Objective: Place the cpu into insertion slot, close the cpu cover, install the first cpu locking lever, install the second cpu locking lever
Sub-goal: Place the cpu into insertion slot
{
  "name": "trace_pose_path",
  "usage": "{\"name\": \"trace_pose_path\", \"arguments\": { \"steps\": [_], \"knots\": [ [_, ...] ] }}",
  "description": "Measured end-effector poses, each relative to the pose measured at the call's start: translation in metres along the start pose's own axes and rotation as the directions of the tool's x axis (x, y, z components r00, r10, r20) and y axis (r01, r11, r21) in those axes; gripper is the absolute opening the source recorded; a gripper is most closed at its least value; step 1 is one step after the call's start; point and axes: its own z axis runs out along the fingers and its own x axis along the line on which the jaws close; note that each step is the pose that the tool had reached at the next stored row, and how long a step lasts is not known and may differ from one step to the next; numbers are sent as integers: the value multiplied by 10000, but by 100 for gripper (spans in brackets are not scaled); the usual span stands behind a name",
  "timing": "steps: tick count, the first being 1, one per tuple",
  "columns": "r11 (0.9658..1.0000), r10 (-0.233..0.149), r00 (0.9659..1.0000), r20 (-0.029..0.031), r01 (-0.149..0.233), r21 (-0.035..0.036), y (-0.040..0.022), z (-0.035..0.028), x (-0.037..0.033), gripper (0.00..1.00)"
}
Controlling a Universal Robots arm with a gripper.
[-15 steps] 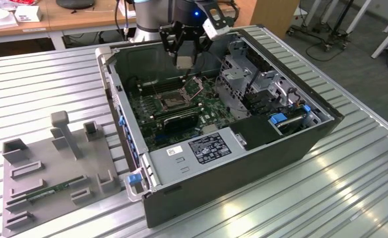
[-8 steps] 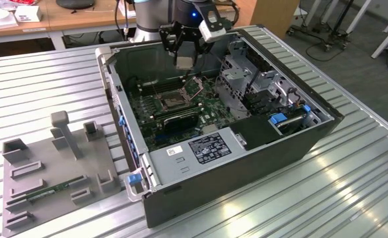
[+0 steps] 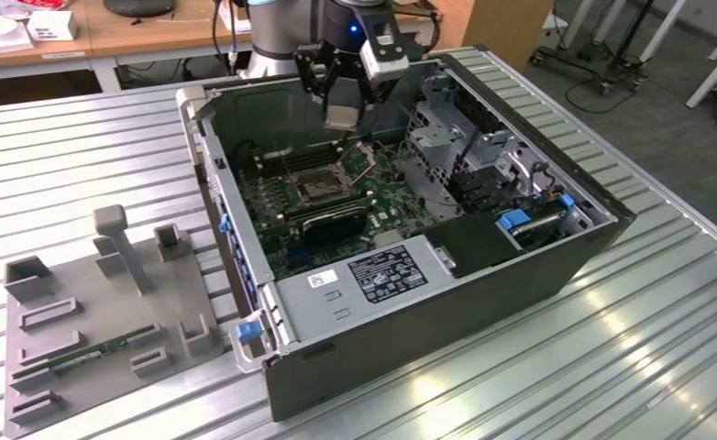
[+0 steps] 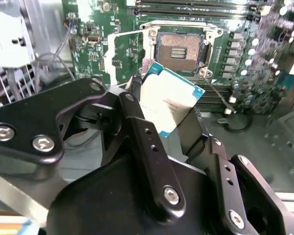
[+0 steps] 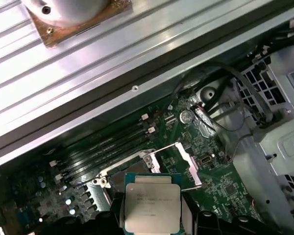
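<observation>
Step one is what's in hand here: getting the cpu (image 4: 171, 95) into the insertion slot (image 4: 179, 49). The gripper (image 4: 164, 105) is clamped on the cpu, pinching it by two opposite edges, and the silvery face is toward the camera in both wrist views.

In the exterior view the arm hangs in the upper middle of the frame, over the open computer case (image 3: 481, 275). The chip is held above the motherboard (image 3: 334, 220) and clearly isn't touching it. The slot sits lower in that frame, near the centre. It's bare, and the second wrist view shows its contact field. The cpu cover (image 5: 189, 164) stands open beside the socket, so nothing's in the way as far as I can see.

My read is that seating it calls for squaring the chip up with the socket rim and bringing it down flat. In the second wrist view it looks turned at an angle to the slot, though that could just be the camera.

Some stuff I can't make out:
- **Hidden bits:** the chip covers part of the socket in the first wrist view, and the fingertips are tucked behind it.
- **Levers:** I can pick out one thin wire lever (image 4: 217, 96) next to the socket, but I can't tell where the other is.
- **Orientation:** there's no way to read the chip's orientation corner from these.
</observation>
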Motion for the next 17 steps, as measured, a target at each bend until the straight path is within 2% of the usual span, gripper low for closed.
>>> {"name": "trace_pose_path", "arguments": {
  "steps": [4, 6, 8, 12, 17],
  "knots": [
    [9974, 721, 9974, 62, -721, -17, -1, 12, 0, 55],
    [9942, 1079, 9941, 93, -1079, -26, -2, 18, 0, 55],
    [9895, 1446, 9894, 123, -1446, -36, -2, 23, -1, 55],
    [9766, 2150, 9764, 182, -2149, -62, -3, 31, -1, 55],
    [9558, 2941, 9555, 246, -2940, -96, -3, 36, -1, 55]
  ]
}}
